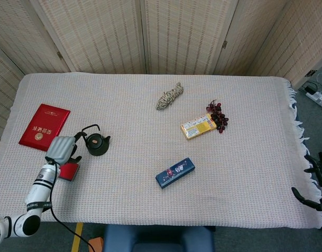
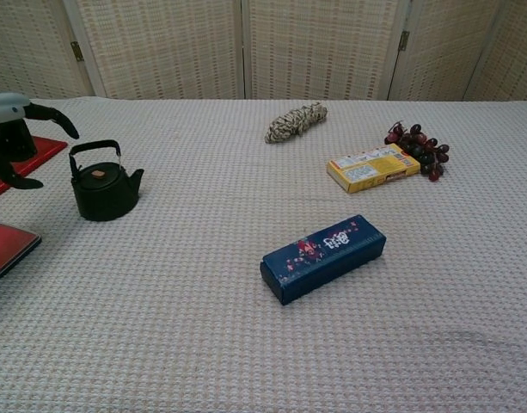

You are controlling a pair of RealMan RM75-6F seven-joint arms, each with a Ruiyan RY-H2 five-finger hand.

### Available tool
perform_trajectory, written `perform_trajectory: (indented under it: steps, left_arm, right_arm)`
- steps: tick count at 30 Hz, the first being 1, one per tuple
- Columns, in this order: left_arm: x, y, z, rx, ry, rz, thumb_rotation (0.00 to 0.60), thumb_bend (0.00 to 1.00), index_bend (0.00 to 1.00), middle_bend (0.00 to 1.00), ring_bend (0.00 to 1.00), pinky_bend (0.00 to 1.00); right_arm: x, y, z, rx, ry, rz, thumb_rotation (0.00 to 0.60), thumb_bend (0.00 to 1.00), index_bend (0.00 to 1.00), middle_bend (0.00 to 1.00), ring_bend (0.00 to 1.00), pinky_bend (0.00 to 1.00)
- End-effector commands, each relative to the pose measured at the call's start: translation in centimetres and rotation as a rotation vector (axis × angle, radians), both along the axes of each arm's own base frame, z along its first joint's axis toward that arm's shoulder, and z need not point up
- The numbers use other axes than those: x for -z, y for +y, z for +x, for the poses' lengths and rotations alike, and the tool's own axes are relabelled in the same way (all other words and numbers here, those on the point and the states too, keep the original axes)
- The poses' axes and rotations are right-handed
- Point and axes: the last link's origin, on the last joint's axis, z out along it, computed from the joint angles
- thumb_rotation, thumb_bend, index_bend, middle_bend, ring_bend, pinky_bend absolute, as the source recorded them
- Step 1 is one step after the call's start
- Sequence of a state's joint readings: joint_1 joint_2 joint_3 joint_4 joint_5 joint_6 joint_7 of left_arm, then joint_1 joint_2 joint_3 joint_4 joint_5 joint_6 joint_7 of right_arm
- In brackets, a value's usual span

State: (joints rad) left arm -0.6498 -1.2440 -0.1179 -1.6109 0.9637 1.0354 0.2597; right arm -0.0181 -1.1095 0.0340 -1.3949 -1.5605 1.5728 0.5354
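My left hand point(image 1: 61, 148) hovers over the table's left side, just left of a small black kettle point(image 1: 96, 144), fingers apart and holding nothing. In the chest view this left hand point(image 2: 14, 138) is raised above and to the left of the kettle point(image 2: 102, 188), not touching its handle. A small flat red item point(image 1: 70, 171) lies just below the hand. My right hand point(image 1: 314, 184) hangs off the table's right edge, fingers spread and empty; the chest view does not show it.
A red booklet point(image 1: 44, 126) lies at the far left. A blue box point(image 1: 175, 172) sits mid-table near the front. A rope bundle point(image 1: 169, 96), a yellow box point(image 1: 198, 126) and dark grapes point(image 1: 218, 115) lie further back. Folding screens stand behind.
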Motion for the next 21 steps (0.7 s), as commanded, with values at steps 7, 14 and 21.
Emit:
perform_trajectory:
  steps: [7,14,21]
  left_arm:
    - [-4.4,-4.3,-3.4,-0.035,-0.021,0.197,0.6,0.22,0.26,0.44,0.41,0.56]
    - [-5.7,-8.3,-6.0,-0.066,0.041,0.299,0.6,0.22,0.22,0.29,0.26,0.33]
    - [-6.2,-11.5,-7.5,-0.007,0.028,0.381,0.6,0.22,0.21,0.23,0.2,0.28]
  right_arm:
    - [-0.6,-0.8,-0.2,0.007,-0.02,0.079,0.6,0.3,0.07,0.16,0.15,0.09]
    - [-0.5,-2.0,0.3,-0.047,-0.021,0.054,0.6,0.3,0.07,0.15,0.09,0.05]
    - [0.1,-2.6,1.1,-0.076,-0.024,0.064,0.6,0.3,0.07,0.15,0.1,0.05]
